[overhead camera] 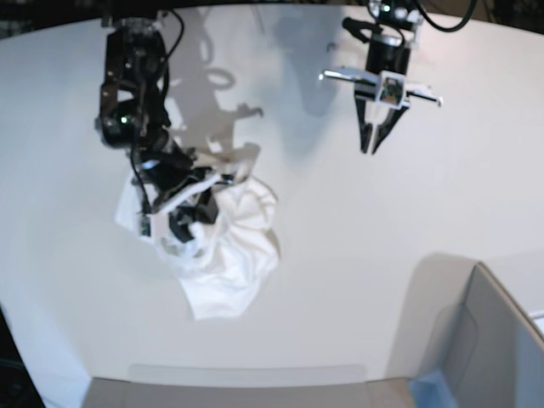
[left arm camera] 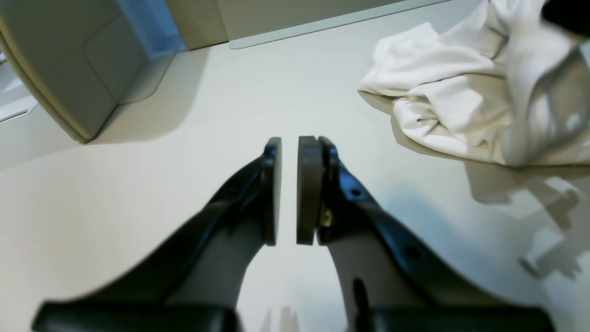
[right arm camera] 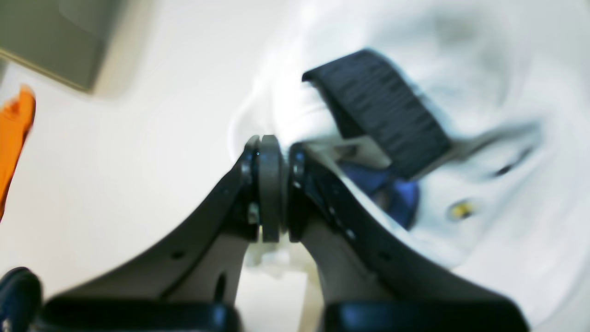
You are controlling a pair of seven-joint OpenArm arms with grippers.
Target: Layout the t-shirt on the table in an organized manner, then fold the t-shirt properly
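From my left wrist I see my left pincer [left arm camera: 289,191] held over bare white surface [left arm camera: 152,184], its two pads standing close with a thin gap between them and nothing in that gap. The t-shirt [left arm camera: 465,97] lies crumpled to the right of that pincer and farther out, apart from it, and a grey box [left arm camera: 69,64] stands to the t-shirt's far left at the surface's corner. From my right wrist, my right pincer [right arm camera: 272,184] is pressed together with its pads meeting; white cloth of the t-shirt [right arm camera: 461,69] bunches just beyond and right of the tips, with a black neck tag [right arm camera: 378,110] and a patch of blue print [right arm camera: 396,196] beside it, but the blur keeps me from telling whether cloth is pinched between the pads. In the base view the t-shirt [overhead camera: 229,246] sits in a heap left of the surface's [overhead camera: 357,238] middle, my right pincer [overhead camera: 183,208] is up off the table in front of its upper part, and my left pincer [overhead camera: 372,143] hangs well to the t-shirt's right, clear of it.
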